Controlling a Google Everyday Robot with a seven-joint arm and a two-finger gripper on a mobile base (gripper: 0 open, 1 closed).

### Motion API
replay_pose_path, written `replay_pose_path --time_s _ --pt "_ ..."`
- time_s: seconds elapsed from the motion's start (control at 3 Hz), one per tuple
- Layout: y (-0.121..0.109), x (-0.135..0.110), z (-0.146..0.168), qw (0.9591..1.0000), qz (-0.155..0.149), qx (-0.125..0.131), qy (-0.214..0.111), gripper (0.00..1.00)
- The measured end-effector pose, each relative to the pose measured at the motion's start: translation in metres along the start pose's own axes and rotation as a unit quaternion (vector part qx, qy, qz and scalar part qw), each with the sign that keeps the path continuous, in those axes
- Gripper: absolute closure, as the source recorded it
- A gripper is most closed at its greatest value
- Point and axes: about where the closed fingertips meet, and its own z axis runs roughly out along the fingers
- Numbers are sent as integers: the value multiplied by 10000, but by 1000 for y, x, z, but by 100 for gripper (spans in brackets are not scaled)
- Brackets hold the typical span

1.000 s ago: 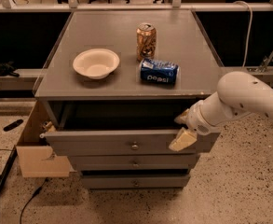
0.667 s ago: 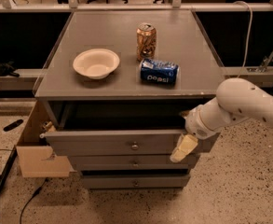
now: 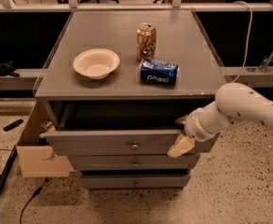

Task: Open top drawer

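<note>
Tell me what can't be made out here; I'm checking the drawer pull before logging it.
Camera view:
- Inside of the top drawer: lost in shadow under the cabinet top.
- The gripper, at the drawer's right front corner: its inner finger is partly hidden by the drawer front.
- The arm: cut off by the right edge.

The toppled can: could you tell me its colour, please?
Blue can, camera view; gripper at right of grey top drawer.

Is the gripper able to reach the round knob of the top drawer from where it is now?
Probably yes. The gripper sits at the right end of the top drawer front; the knob is to its left on the same bare front, with nothing between them.
</note>
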Motion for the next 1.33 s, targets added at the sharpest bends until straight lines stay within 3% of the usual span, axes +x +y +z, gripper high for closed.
replay_pose_path --time_s 0.67,1.0,1.33 --pt "15 4 -18 9999 -8 15 168 74" --pt "35 3 -27 9998 -75 -107 117 97" --pt "58 18 -37 9998 22 -162 83 100"
